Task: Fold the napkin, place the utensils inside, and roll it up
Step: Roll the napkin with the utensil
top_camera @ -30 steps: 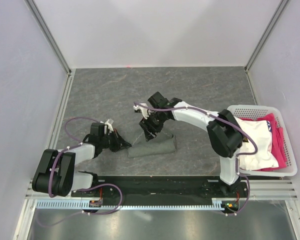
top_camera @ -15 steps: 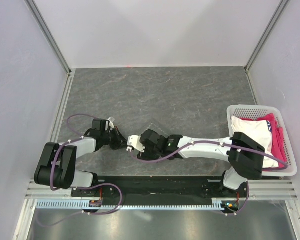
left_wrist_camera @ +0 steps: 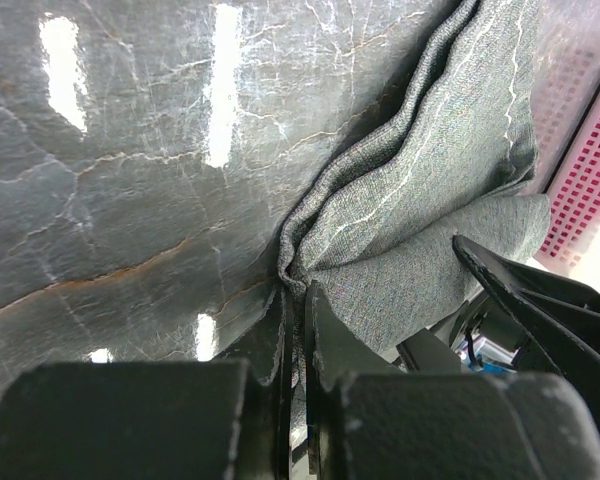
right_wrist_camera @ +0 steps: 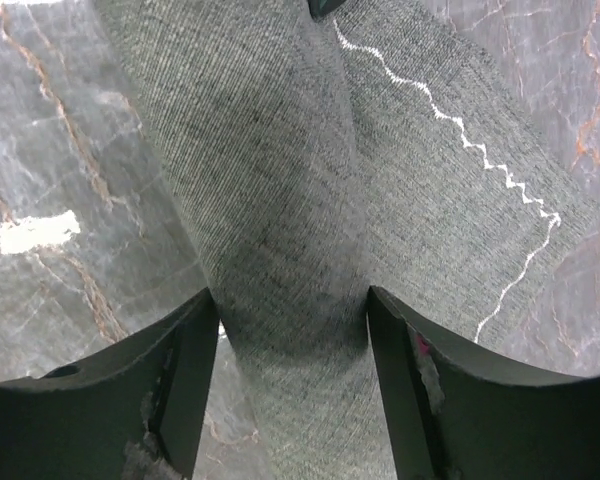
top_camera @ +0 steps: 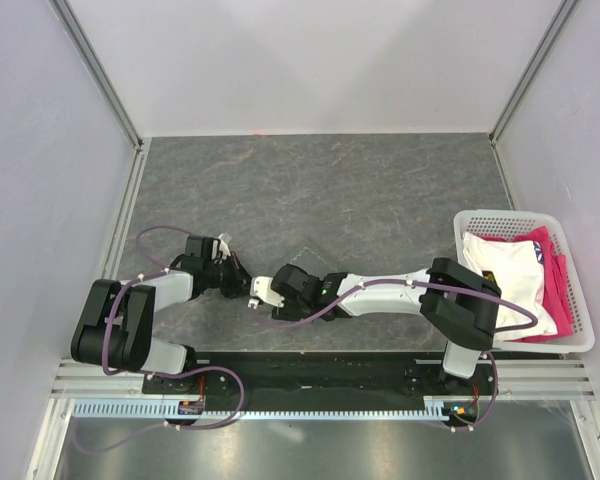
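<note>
The napkin [left_wrist_camera: 430, 200] is a dark grey cloth with a pale zigzag hem, bunched into a long roll [right_wrist_camera: 280, 200] on the marble table. My left gripper [left_wrist_camera: 295, 290] is shut on a pinched fold at one end of it, near the table's front left [top_camera: 245, 284]. My right gripper [right_wrist_camera: 292, 310] stands open astride the roll, one finger [right_wrist_camera: 195, 340] close on each side, right beside the left gripper [top_camera: 266, 293]. From above, the right arm covers most of the cloth. The utensils are hidden.
A white basket [top_camera: 525, 214] at the right edge holds white cloth [top_camera: 505, 270] and pink cloth [top_camera: 552, 290]; its pink mesh [left_wrist_camera: 580, 160] shows behind the napkin. Both arm bases sit on the black rail [top_camera: 310, 370] at the front.
My right gripper has moved down and slightly toward the front to straddle the roll beside the left gripper. The left gripper has hardly moved, still pinching the cloth.
</note>
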You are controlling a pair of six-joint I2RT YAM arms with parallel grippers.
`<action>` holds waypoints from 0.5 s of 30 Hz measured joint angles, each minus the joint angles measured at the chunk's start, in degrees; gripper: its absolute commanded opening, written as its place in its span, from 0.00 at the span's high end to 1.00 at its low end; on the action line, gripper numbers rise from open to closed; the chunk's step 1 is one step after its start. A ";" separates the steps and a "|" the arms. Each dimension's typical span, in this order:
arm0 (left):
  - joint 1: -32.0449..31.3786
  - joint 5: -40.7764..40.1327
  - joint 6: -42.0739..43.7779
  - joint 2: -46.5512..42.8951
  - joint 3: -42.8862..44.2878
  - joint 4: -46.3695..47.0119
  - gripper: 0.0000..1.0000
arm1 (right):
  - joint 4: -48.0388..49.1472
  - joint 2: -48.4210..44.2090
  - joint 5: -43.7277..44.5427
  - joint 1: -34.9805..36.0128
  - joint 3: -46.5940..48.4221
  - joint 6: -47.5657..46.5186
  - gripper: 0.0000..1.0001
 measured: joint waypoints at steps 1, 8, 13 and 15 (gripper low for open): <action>0.00 0.02 0.13 0.00 0.02 0.00 0.98 | 0.04 0.37 -0.28 -0.24 0.28 -0.02 0.37; 0.00 -0.44 0.66 -1.29 0.22 -1.49 0.44 | -2.23 1.92 -7.74 -3.80 2.58 1.44 0.58; 0.02 -3.39 0.79 -8.11 1.03 -4.72 0.34 | -2.56 1.90 -15.41 -7.26 2.62 3.72 0.62; 0.13 -5.40 0.81 -11.41 1.16 -5.73 0.34 | -2.47 1.86 -19.17 -8.81 2.67 4.76 0.62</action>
